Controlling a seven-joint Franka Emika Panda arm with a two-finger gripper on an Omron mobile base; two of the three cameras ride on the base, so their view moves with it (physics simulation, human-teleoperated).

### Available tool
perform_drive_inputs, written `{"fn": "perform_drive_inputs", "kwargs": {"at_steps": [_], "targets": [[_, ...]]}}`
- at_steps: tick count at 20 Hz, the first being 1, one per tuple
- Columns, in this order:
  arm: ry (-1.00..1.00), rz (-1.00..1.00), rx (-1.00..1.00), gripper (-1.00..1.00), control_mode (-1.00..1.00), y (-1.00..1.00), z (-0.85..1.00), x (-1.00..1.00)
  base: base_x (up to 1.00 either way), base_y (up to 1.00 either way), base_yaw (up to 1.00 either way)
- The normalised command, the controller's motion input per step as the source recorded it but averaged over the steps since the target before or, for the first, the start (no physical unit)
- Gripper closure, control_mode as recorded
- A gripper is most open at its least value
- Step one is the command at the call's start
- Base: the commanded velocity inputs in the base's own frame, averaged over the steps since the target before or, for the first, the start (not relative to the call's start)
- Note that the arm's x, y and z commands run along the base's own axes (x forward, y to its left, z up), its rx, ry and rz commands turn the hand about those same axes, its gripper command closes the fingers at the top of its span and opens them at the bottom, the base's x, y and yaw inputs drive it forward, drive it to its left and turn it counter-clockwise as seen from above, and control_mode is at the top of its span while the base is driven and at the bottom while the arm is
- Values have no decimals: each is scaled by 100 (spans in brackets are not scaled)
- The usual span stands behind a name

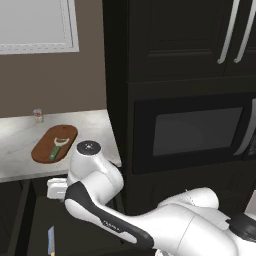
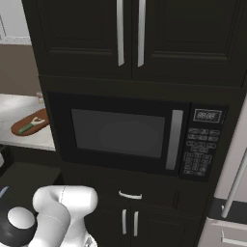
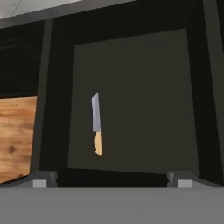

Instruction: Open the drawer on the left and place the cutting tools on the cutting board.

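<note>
The drawer (image 3: 144, 87) is pulled open below the counter, its dark interior facing the hand view. A thin knife (image 3: 96, 124) with a grey blade lies on the drawer floor, and its handle looks tan in this view. The knife (image 1: 51, 239) shows bluish from the left base. My gripper (image 3: 112, 180) hangs above the drawer, open, with fingertips (image 3: 43, 179) spread wide and nothing between them. The knife lies ahead of them, a little left of centre. The green-handled peeler (image 1: 58, 148) rests on the brown cutting board (image 1: 42, 147) on the counter; the board (image 2: 21, 127) also appears from the right.
A small glass jar (image 1: 38, 116) stands behind the board on the pale counter (image 1: 15, 135). A tall black cabinet with a built-in microwave (image 2: 125, 132) rises to the right of the counter. Wooden floor (image 3: 15, 140) shows left of the drawer.
</note>
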Motion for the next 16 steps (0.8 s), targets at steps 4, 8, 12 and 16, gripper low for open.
{"fn": "perform_drive_inputs", "kwargs": {"at_steps": [4,8,12,16], "targets": [[0,2,-5,-100,-100,4,0,0,0,0,0],[0,2,-6,-100,-100,6,-9,0,0,0,0],[3,0,-5,-100,-100,4,-17,0,0,0,0],[11,0,0,-100,-100,3,-19,1,0,0,0]]}}
